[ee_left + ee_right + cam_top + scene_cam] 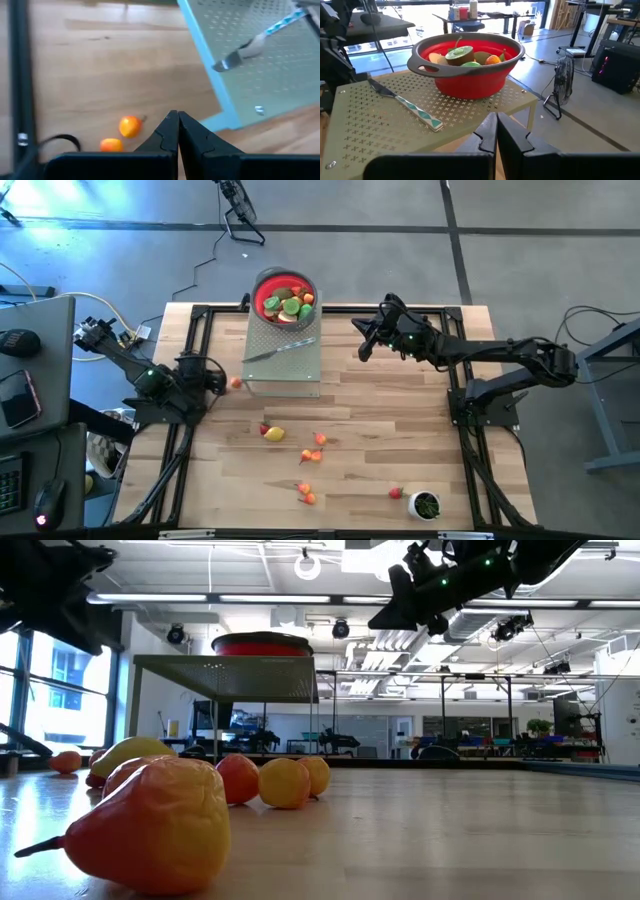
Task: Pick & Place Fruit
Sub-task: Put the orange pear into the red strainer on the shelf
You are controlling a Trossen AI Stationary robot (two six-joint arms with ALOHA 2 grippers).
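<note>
Since both arms carry nothing and their jaws are pressed fully closed, the step in hand looks like reaching for another piece of fruit. The left gripper (222,379) sits at the surface's 9 o'clock edge, just beside a small orange fruit (236,383); in its wrist view two orange pieces (129,126) lie close ahead of the closed fingertips. The right gripper (366,340) hangs raised near 1 o'clock, facing the red bowl (262,284), which stands at 12 o'clock on a perforated metal stand (285,370) with a knife (283,348) lying beside it. The bowl already holds several pieces.

The scattered fruit is around the surface's middle and toward 6 o'clock: a yellow piece (274,434) with a red one touching it, an orange pair (319,440), an orange cluster (306,492), and a red piece (396,493) beside a small white cup (426,505).

To do this well, the left arm should probably open its jaws wide before lowering, centre them over the nearest orange piece, and close gently, since round toys likely roll away. Carrying high enough to clear the stand's edge and the knife would be wise.
</note>
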